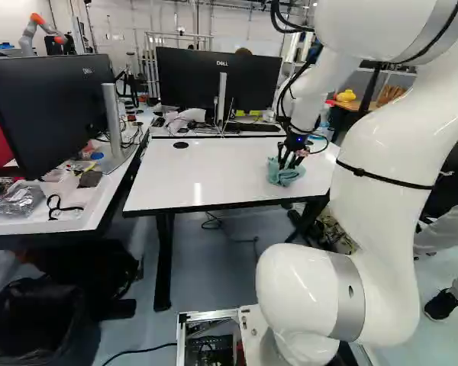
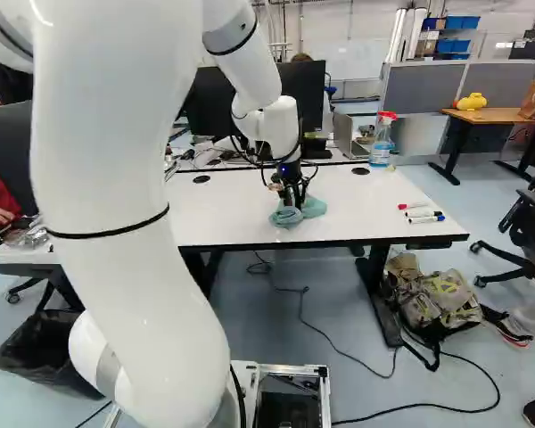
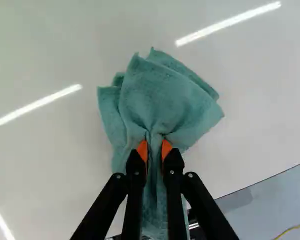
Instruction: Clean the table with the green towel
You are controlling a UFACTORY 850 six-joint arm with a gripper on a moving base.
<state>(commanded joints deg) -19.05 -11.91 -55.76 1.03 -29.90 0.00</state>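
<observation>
Right of centre in the left base view, your tool (image 3: 154,149) pinches the green towel (image 3: 162,100) mid-cloth, likely so its loose folds can wipe the bench (image 1: 214,171).

- Arm (image 1: 389,206): glossy white, rounded, tube-like
- Bands (image 1: 347,297) at some joints: grey
- Straps (image 1: 397,181): thin, black
- Cables (image 2: 264,165): black, looping near the wrist
- Light (image 1: 298,139) at the wrist: small, blue
- Fingers (image 1: 284,158): black, slender, linked bars
- Screws (image 3: 172,172): small, silvery
- Pads (image 3: 166,149): orange, tapered
</observation>
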